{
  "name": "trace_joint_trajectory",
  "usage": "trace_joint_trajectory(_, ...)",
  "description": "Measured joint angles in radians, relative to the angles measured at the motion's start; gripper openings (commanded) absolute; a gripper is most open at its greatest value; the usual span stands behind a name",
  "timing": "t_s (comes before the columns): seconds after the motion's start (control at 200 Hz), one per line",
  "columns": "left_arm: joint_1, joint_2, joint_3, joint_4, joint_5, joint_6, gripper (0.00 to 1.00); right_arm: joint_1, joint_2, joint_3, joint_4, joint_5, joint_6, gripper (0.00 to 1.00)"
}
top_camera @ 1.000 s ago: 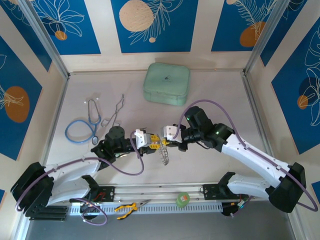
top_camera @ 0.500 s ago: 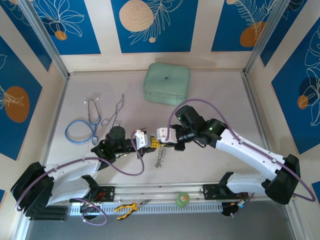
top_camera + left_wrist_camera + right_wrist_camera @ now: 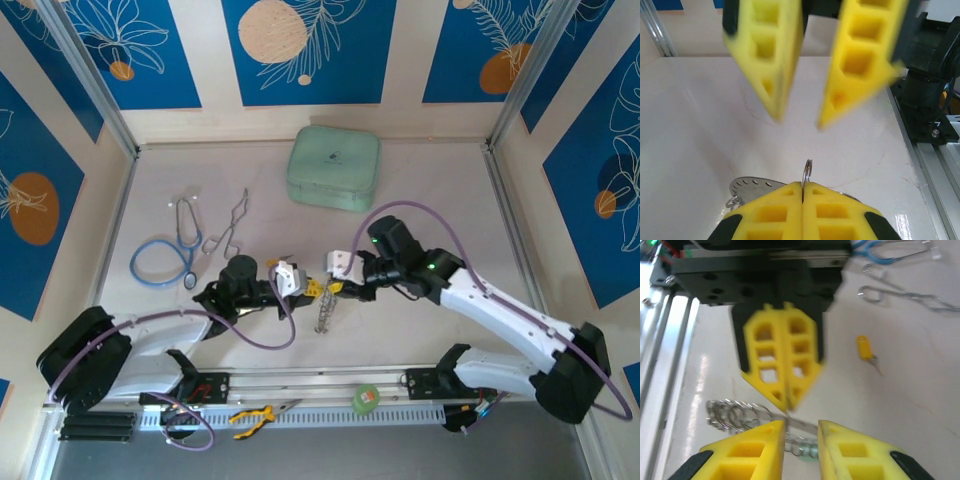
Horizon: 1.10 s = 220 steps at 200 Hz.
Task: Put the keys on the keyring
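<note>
Nearest the arm bases, on the rail along the front edge of the desk (image 3: pixel 440 210), lie yellow-handled pliers (image 3: pixel 255 414) and, further right, a green tape roll (image 3: pixel 368 398). Just beyond, the two arms meet above the middle of the desk, fingertips facing one another and almost touching. The left gripper (image 3: pixel 311 289) has its jaws closed on the keyring (image 3: pixel 324 313): the left wrist view shows one thin wire loop standing upright, pinched between the yellow fingertips. The rest of the keyring, a string of small linked silvery loops, trails from that grip toward the near edge. The right gripper (image 3: pixel 331 290) has its jaws parted, with a clear gap between them, right at the pinched end of the keyring; whether they touch it cannot be told. A yellow-headed key (image 3: pixel 864 347) lies by itself on the desk a little beyond the left gripper, apart from the keyring. Further back on the left lie a blue-tubed stethoscope (image 3: pixel 189 255) and, beside it, thin metal tongs (image 3: pixel 232 222). Farthest away, near the back wall, sits a mint-green case (image 3: pixel 333 167).
</note>
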Motion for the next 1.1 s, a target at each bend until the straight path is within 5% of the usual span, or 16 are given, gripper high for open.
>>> trace_joint_trajectory(0.15, 0.0, -0.041, 0.008, -0.058, -0.003, 0.026, 0.0, -0.029, -0.067, -0.024, 0.0, -0.007, -0.013, 0.25)
trace_joint_trajectory(0.54, -0.001, -0.077, 0.05, -0.16, -0.004, 0.051, 0.0, 0.064, 0.088, -0.024, 0.008, 0.008, -0.047, 0.26)
trace_joint_trajectory(1.1, -0.001, -0.077, 0.05, -0.179, -0.004, 0.051, 0.0, 0.079, 0.132, -0.017, 0.061, 0.016, -0.046, 0.14)
